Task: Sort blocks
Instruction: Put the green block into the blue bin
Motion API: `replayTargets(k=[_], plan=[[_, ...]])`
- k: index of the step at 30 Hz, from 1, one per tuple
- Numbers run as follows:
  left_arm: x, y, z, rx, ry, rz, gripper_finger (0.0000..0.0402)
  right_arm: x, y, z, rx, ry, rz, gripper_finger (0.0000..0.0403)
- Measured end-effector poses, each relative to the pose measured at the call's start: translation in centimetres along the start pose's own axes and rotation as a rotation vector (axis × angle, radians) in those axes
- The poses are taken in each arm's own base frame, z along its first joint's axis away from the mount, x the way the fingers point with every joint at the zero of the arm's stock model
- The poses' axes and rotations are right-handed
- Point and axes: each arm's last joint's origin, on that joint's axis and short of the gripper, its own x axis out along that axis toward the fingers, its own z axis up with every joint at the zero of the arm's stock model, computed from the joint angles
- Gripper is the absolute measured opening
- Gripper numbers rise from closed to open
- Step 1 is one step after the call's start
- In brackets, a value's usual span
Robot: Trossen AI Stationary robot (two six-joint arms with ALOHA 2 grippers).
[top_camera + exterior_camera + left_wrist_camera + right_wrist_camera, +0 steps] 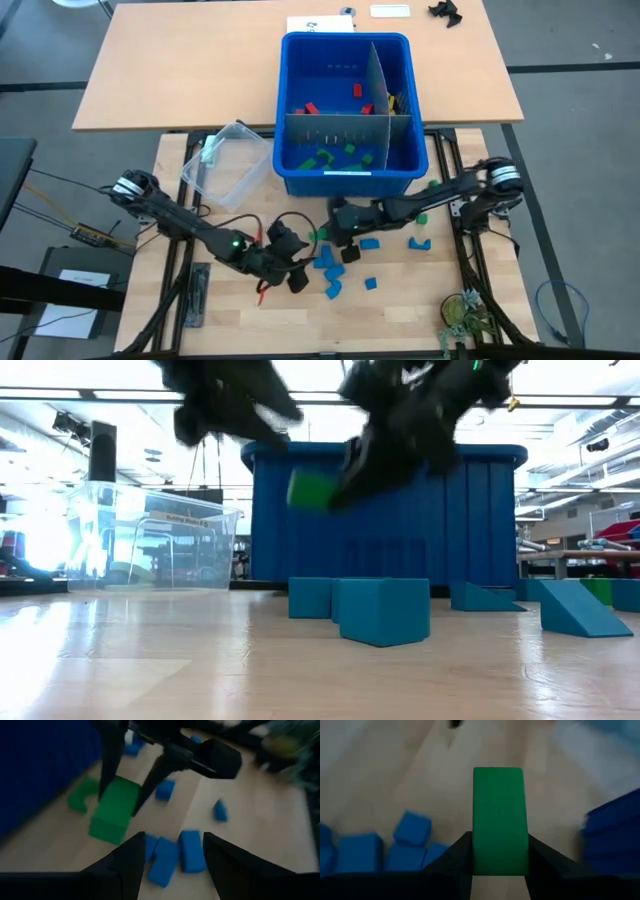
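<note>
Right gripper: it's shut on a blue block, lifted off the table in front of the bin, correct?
Not quite: the block is green, not blue. The right wrist view shows the right gripper shut on a green block, and the low view shows that block clear of the table in front of the blue bin. The blue blocks lie on the table.

Large blue bin (347,178), divided inside, at rear of worktop (400,310). Clear plastic tub (226,160) tilted just left of it. Potted plant (463,318) at front right corner.

Right gripper (499,865) clamped; left gripper (172,855) agape.
</note>
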Motion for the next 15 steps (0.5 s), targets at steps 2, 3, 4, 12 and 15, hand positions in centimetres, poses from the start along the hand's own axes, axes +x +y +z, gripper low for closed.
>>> replayTargets(k=[2, 3, 4, 12, 15], plan=[[-1.4, -0.4, 1.2, 0.018, -0.055, -0.023, 0.0203, -1.7, -0.5, 1.0, 0.039, -0.054, -0.014, 0.0133], [-2.2, -0.5, 1.7, 0.028, -0.083, -0.031, 0.0203, -2.6, -0.7, 1.4, 0.058, -0.079, -0.02, 0.0133], [-2.9, -0.4, 2.1, 0.039, -0.109, -0.032, 0.0202, -3.5, -0.9, 1.8, 0.076, -0.109, -0.026, 0.0133], [-7.5, 0.8, 5.7, 0.047, -0.311, 0.001, 0.0202, -11.5, -5.3, 4.1, 0.17, -0.335, -0.313, 0.0133], [-7.9, 1.5, 6.3, 0.015, -0.366, 0.088, 0.0202, -13.4, -7.5, 4.1, 0.223, -0.401, -0.413, 0.0133]])
